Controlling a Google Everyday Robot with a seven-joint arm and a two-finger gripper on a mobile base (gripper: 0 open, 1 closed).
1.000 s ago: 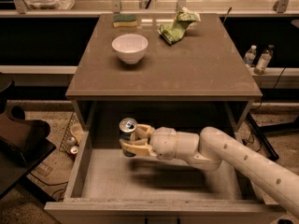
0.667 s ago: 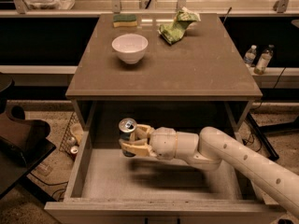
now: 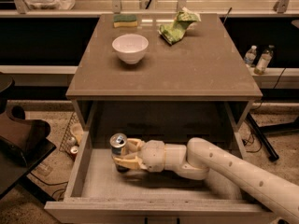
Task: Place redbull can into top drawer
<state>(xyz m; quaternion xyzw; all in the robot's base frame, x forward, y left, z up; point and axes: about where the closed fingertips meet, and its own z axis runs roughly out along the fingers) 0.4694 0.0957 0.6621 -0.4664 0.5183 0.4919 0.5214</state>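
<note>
The top drawer (image 3: 93,185) is pulled open below the cabinet top. The redbull can (image 3: 118,144) stands upright inside it at the left, silver top and pull tab showing. My gripper (image 3: 122,155) reaches in from the right on the white arm (image 3: 224,169), with its tan fingers (image 3: 126,163) closed around the can's body. The can's base shows below the fingers, but I cannot tell whether it rests on the drawer floor.
On the cabinet top (image 3: 187,73) are a white bowl (image 3: 130,48), a green-yellow sponge (image 3: 125,20) and a crumpled green bag (image 3: 179,25). Two clear bottles (image 3: 257,59) stand at the right. A dark chair (image 3: 21,139) is at the left. Small cans (image 3: 73,146) lie on the floor beside the drawer.
</note>
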